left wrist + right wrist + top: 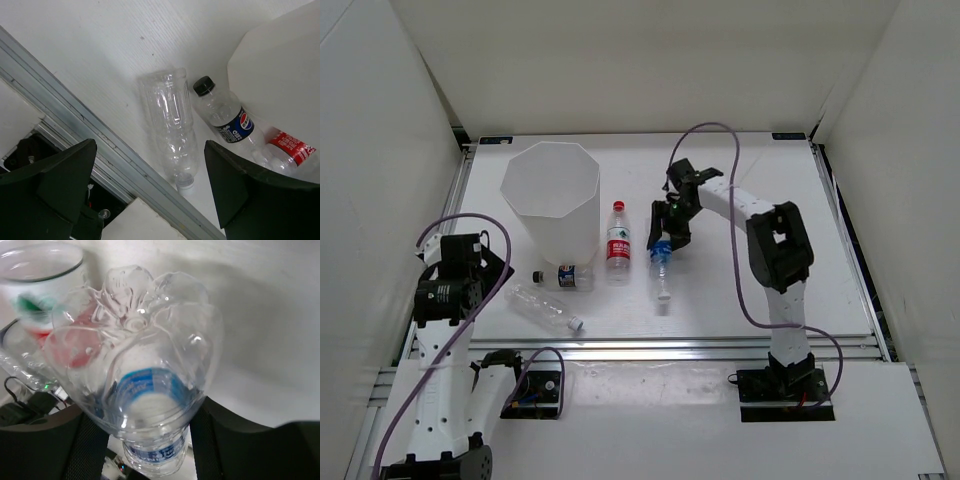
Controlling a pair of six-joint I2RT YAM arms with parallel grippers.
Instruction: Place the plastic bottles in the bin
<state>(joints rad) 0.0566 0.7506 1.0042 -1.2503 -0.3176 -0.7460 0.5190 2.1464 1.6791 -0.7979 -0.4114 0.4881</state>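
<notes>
While the left gripper [150, 150] hangs agape over the unlabelled white-capped clear bottle [167, 120], the right gripper [665, 238] is clamped on the base end of the blue-labelled plastic bottle [662, 262] — right of the tall white translucent octagonal bin [565, 235]. Thin walls may buckle, letting it slip mid-carry.

Top camera overhead, whole table [840, 250]. Left wrist close, downward, shares unlabelled bottle [545, 307] [170, 130] with top. Right wrist nearest.
</notes>
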